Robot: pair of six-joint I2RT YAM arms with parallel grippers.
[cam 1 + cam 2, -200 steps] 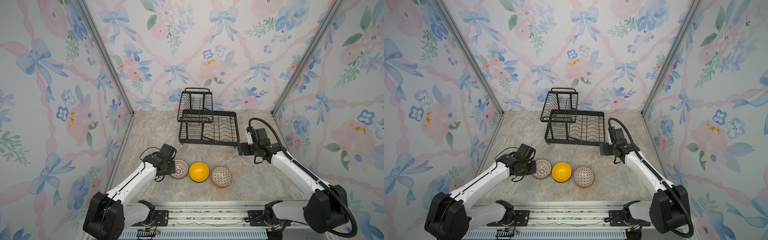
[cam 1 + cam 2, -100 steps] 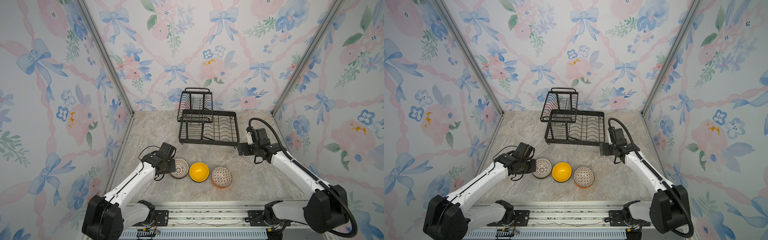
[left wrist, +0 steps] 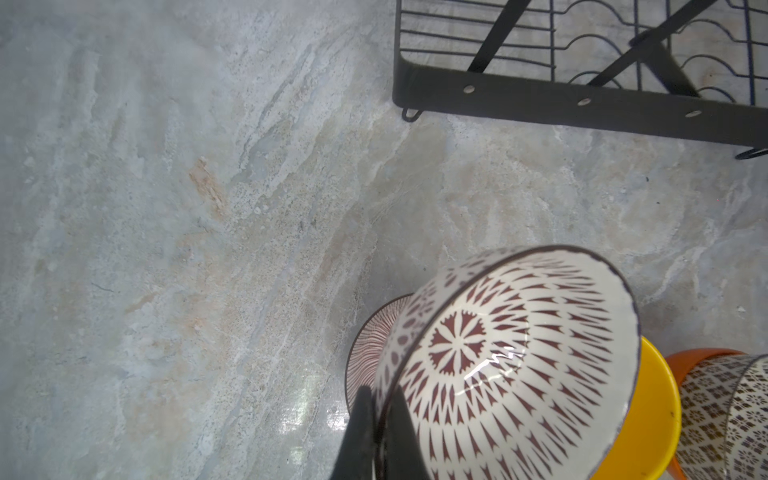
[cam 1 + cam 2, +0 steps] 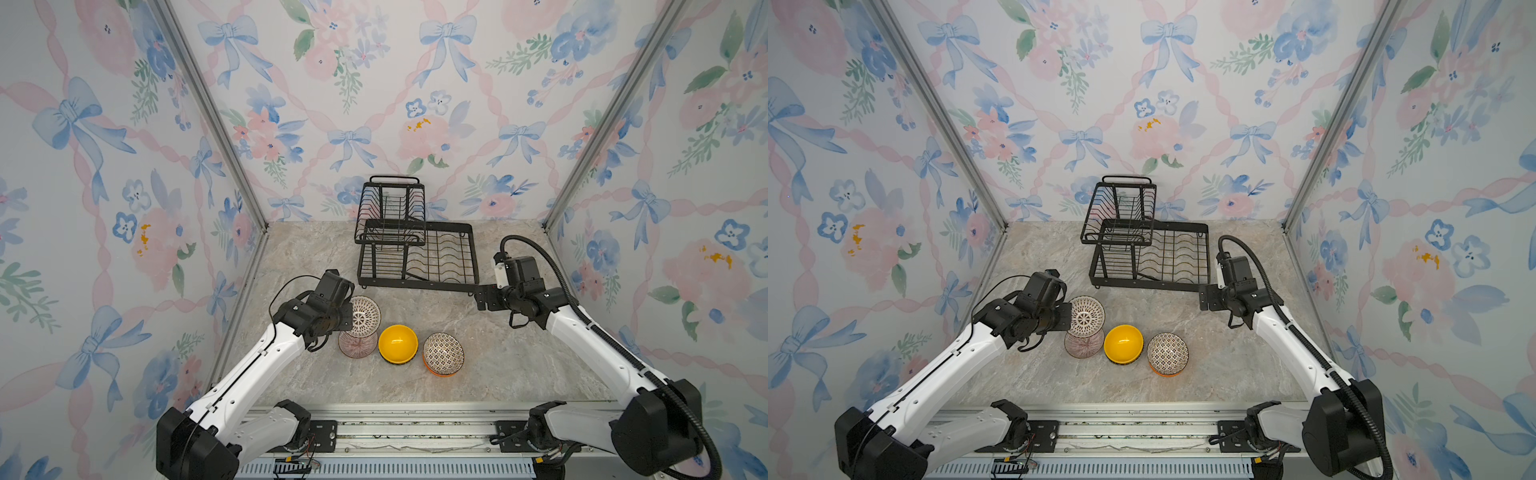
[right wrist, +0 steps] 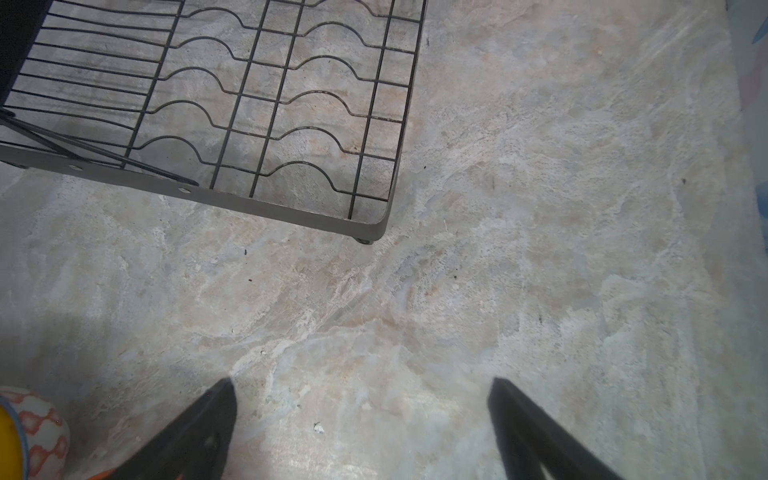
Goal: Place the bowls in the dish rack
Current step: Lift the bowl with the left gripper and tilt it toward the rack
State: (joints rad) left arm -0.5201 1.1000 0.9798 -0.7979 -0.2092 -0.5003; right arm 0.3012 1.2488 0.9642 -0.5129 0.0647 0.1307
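Left gripper (image 3: 380,395) clamps the rim of the white sunburst bowl (image 3: 498,365), tilted over the ribbed bowl (image 3: 374,328); right gripper (image 4: 481,297) gapes at four o'clock of the dish rack (image 4: 419,286).

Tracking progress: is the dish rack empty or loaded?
Empty: in both top views the dish rack shows bare wires, tray and raised basket alike.

Wallpaper (image 4: 374,83) of blue bows, pink ribbons and flowers is covering three walls, closing in the marble-patterned table (image 4: 519,365) at nine, twelve and three o'clock. Silver corner posts (image 4: 210,112) are rising at eleven and one; a metal rail (image 4: 415,424) is running along six.
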